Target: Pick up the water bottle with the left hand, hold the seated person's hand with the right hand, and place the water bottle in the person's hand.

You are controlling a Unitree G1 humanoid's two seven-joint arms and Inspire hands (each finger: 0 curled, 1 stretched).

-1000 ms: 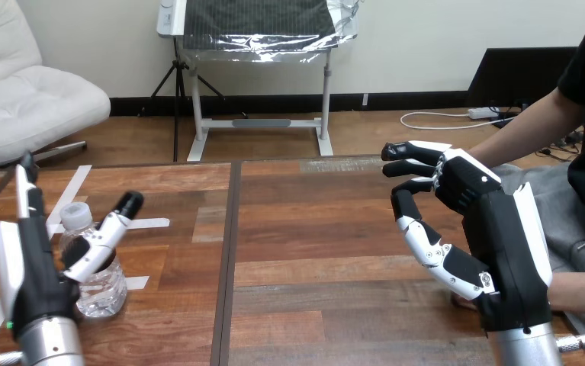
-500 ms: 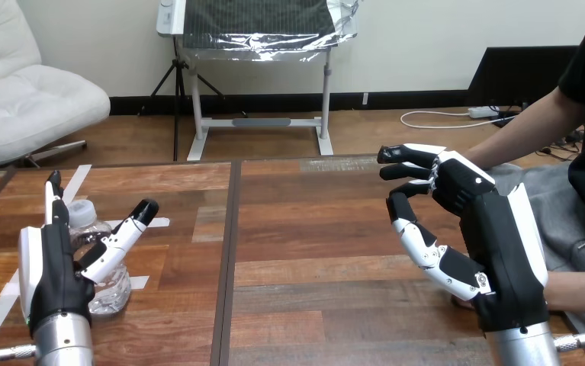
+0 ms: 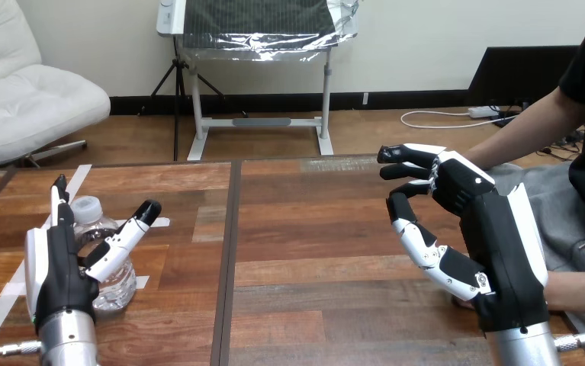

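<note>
Left hand (image 3: pixel 60 263) upright at lower left, fingers straight up, thumb splayed, right hand (image 3: pixel 495 236) upright at right, fingers loosely bent leftward, thumb tip close to the fingertips

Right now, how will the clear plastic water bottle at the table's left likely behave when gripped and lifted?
The clear plastic water bottle looks thin-walled and ribbed, so it probably dents under a firm squeeze. It stands upright and tall, so a nudge from the open left hand might tip it.
</note>
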